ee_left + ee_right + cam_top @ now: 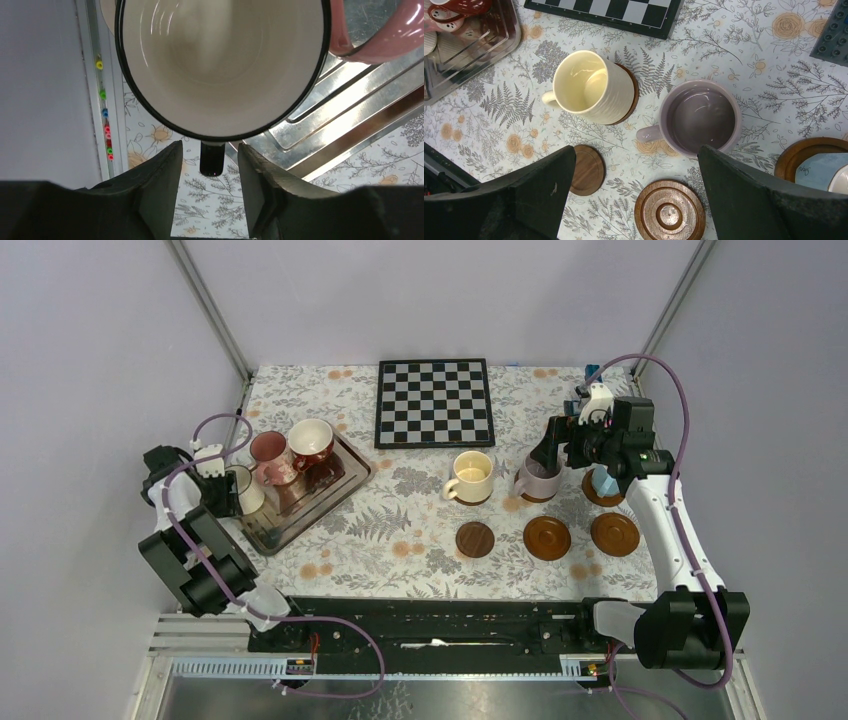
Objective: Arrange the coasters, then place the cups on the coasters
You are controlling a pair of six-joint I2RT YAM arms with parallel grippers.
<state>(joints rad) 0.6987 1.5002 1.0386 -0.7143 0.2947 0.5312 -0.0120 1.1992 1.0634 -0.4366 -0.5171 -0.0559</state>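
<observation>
A white cup with a dark rim (220, 65) stands at the left end of the metal tray (300, 520). Its dark handle (211, 159) lies between the fingers of my left gripper (210, 146), with a gap on each side. My right gripper (636, 150) hangs wide open over the lilac cup (699, 117); a brown edge shows under that cup in the top view. The cream cup (591, 87) and the light blue cup (600, 483) each sit on a coaster. Three bare coasters (475, 539) (547, 537) (614, 534) form a row in front.
A pink cup (270, 455) and a dark red cup (312, 440) stand on the tray beside the white one. A chessboard (435, 402) lies at the back middle. The left frame rail runs close beside my left arm.
</observation>
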